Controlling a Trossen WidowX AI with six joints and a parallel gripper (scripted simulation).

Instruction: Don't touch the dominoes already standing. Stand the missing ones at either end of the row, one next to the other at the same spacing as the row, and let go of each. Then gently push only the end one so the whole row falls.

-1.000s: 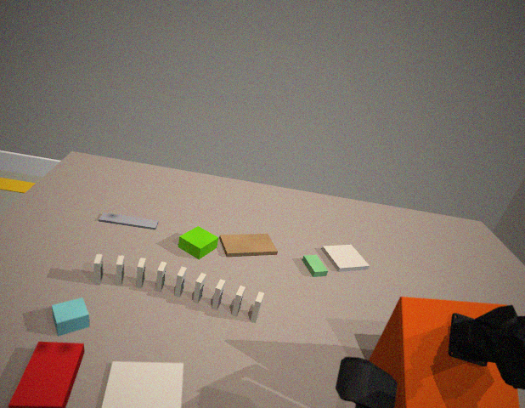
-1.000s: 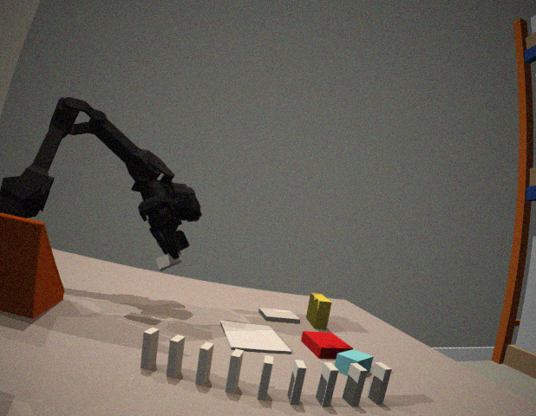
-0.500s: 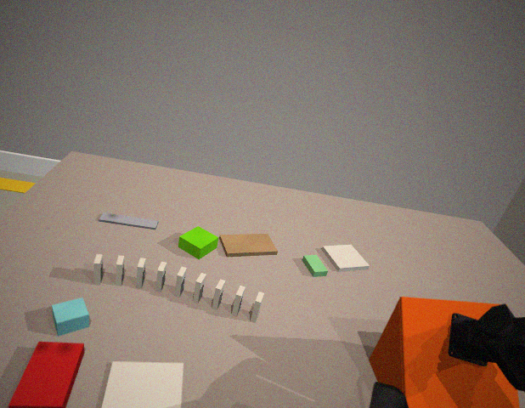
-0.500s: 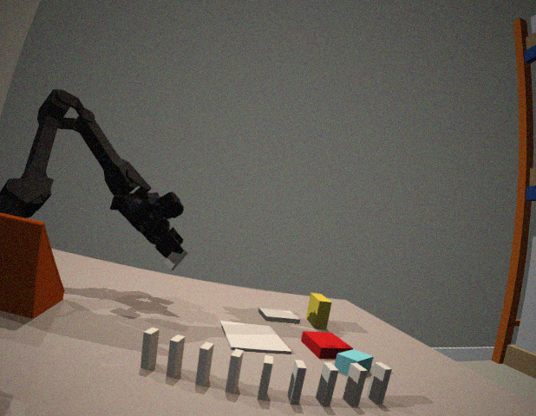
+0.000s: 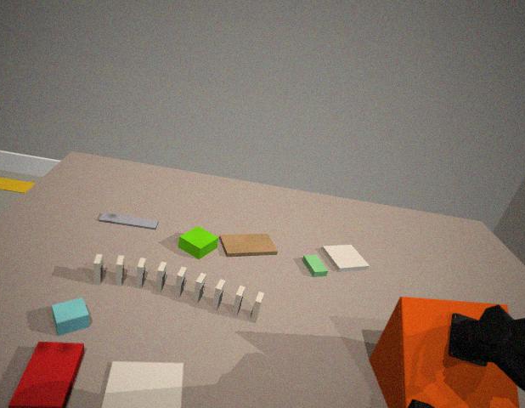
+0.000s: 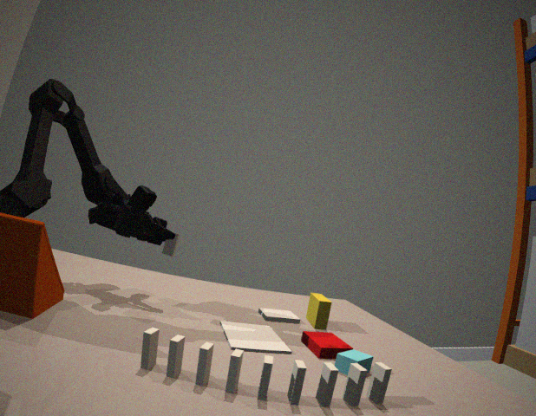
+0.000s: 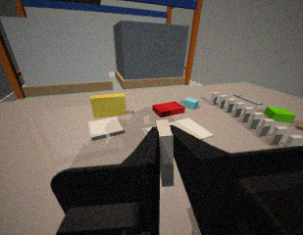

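Note:
Several cream dominoes stand upright in a gently curved, evenly spaced row. One end domino (image 5: 256, 307) (image 6: 149, 349) is on the side towards the orange block; the other end domino (image 5: 98, 269) (image 6: 380, 383) is on the side towards the cyan block. My gripper (image 6: 168, 238) (image 7: 163, 130) is shut on one more cream domino (image 6: 170, 246) (image 7: 166, 159). It holds this domino by its upper part, well above the table, long side nearly upright with a slight tilt. The gripper is off the row, on the arm's side. Its fingertips are out of view in the top view.
A large orange block (image 5: 386, 347) (image 6: 17, 263) stands near the arm. A cyan block (image 5: 71, 316), red block (image 5: 52, 371) and white plate (image 5: 143, 384) lie on one side of the row. A green block (image 5: 198, 241) and brown board (image 5: 248, 244) lie on the other. A yellow block (image 6: 317, 311) stands farther off.

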